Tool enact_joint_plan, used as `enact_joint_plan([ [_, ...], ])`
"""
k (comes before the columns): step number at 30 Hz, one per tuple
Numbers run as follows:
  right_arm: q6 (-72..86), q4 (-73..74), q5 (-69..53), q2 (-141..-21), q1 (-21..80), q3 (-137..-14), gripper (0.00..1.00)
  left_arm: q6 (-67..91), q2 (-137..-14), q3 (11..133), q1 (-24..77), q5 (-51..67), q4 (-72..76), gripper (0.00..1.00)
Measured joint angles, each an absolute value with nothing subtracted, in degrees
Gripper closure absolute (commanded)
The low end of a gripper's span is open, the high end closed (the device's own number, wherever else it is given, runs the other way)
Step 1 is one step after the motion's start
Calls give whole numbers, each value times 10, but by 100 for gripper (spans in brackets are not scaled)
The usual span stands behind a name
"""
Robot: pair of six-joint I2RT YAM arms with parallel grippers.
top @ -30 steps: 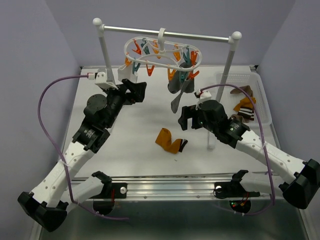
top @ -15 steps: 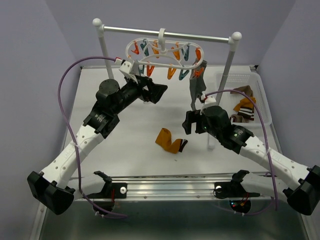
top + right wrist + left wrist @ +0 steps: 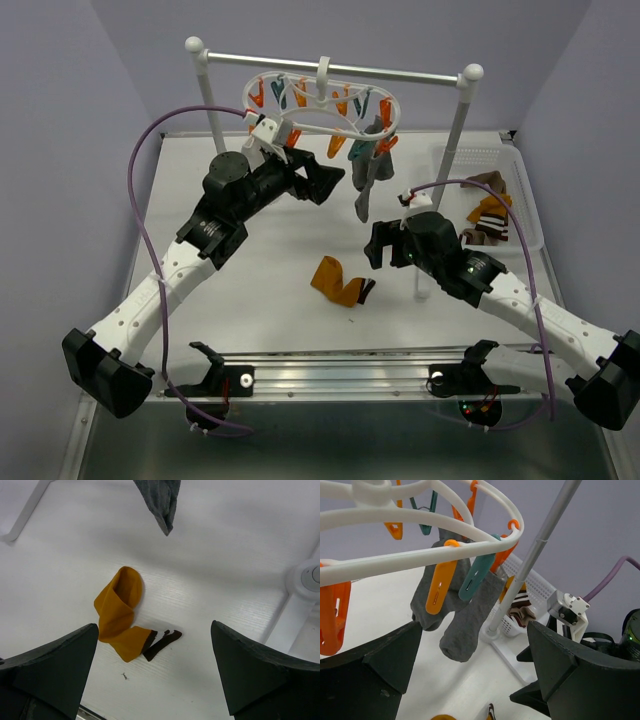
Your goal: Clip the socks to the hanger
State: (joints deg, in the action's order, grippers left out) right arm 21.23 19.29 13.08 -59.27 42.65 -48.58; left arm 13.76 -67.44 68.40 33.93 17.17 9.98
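Note:
The white oval hanger hangs by its hook from the rail, with orange and teal clips around it. Two grey socks dangle from clips on its right side; in the left wrist view the grey socks hang under the hanger from an orange and a teal clip. A mustard sock with a dark toe lies crumpled mid-table. My left gripper is open, raised just left of the grey socks. My right gripper is open above the mustard sock, apart from it.
The metal rail stand with white ball-topped posts spans the back; its right post foot rests beside my right arm. A white perforated basket at the right holds brown striped and beige socks.
My left arm has swung up and to the right, toward the hanger. The hanger has turned, and the grey socks have swung. The right arm shifted slightly; the mustard sock stayed put.

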Motion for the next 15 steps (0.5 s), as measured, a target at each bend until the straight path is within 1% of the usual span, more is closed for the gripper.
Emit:
enact_joint_plan([
  [5, 203, 193, 126, -593, 427, -486, 0, 138, -674, 684, 339, 147, 106, 1],
  [11, 192, 193, 115, -592, 427, -486, 0, 138, -682, 684, 340, 147, 111, 1],
  [15, 168, 192, 33, -573, 426, -486, 0, 141, -689, 684, 341, 129, 111, 1],
])
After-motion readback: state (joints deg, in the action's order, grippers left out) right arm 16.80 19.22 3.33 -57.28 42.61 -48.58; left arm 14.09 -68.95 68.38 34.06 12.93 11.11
